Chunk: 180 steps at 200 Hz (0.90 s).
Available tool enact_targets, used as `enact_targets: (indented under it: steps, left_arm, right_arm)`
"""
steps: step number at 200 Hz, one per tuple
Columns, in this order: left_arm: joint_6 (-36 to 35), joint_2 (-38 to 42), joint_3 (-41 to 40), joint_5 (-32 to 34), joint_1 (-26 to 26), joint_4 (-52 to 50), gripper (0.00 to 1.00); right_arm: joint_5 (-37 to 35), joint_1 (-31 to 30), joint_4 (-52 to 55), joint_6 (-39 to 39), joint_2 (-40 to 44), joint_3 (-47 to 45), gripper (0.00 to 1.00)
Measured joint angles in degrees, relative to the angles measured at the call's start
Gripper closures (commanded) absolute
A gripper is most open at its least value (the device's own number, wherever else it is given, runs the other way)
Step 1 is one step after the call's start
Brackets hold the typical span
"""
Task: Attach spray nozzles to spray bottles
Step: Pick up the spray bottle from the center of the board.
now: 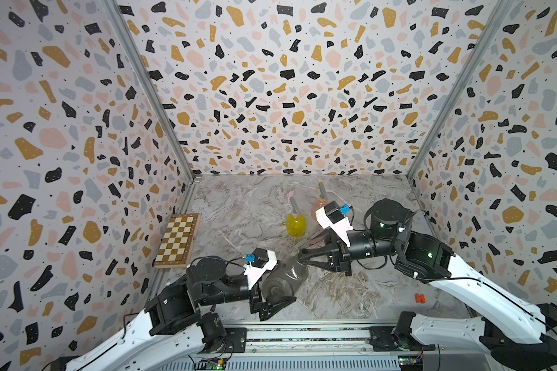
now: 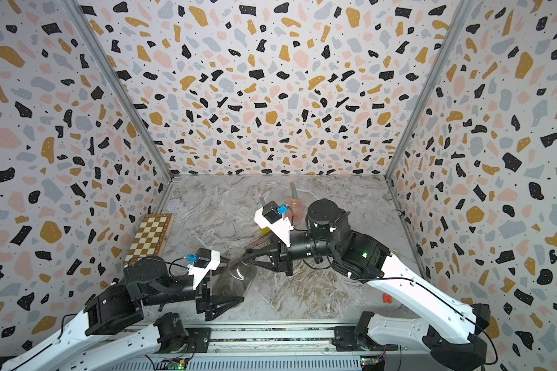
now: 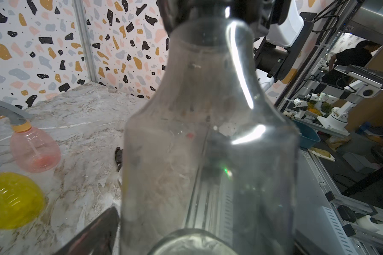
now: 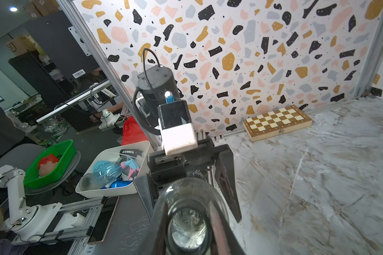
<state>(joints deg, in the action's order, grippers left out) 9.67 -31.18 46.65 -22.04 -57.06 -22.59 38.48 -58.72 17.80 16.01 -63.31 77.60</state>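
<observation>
A smoky grey spray bottle (image 1: 278, 284) hangs tilted above the table near the front, its open neck pointing at my right arm. My right gripper (image 1: 303, 253) is shut on that neck, and the right wrist view looks straight into the bottle's mouth (image 4: 188, 223). My left gripper (image 1: 287, 278) stands open around the bottle's belly, one finger (image 3: 97, 234) beside it. Behind them stand a yellow bottle (image 1: 296, 226) with a grey, pink-trigger nozzle (image 1: 293, 205), and a pink bottle (image 3: 34, 152) with a grey, orange-trigger nozzle (image 1: 322, 191), partly hidden by my right wrist.
A folded chessboard (image 1: 177, 241) lies against the left wall. A small red object (image 1: 419, 298) sits on the marble table near the front right. Patterned walls close in the left, back and right sides.
</observation>
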Motion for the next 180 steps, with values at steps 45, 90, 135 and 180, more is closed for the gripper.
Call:
enact_targets:
  steps: [45, 90, 135, 180]
  left_arm:
    - [0.00, 0.66, 0.00, 0.02, 0.00, 0.02, 0.01]
    - [0.09, 1.51, 0.00, -0.07, 0.00, 0.13, 0.01]
    - [0.22, 1.77, 0.00, -0.22, 0.00, 0.33, 0.05]
    - [0.31, 1.99, 0.00, -0.42, 0.00, 0.33, 0.15]
  right_arm:
    - [-2.34, -1.31, -3.45, 1.05, -0.42, 0.57, 1.00]
    - [-3.19, -1.90, -5.86, 2.14, -0.46, 0.57, 1.00]
    - [-3.67, -2.54, -6.36, 2.45, -0.50, 0.57, 1.00]
    - [-5.09, -2.80, -6.34, 2.84, -0.48, 0.57, 0.62]
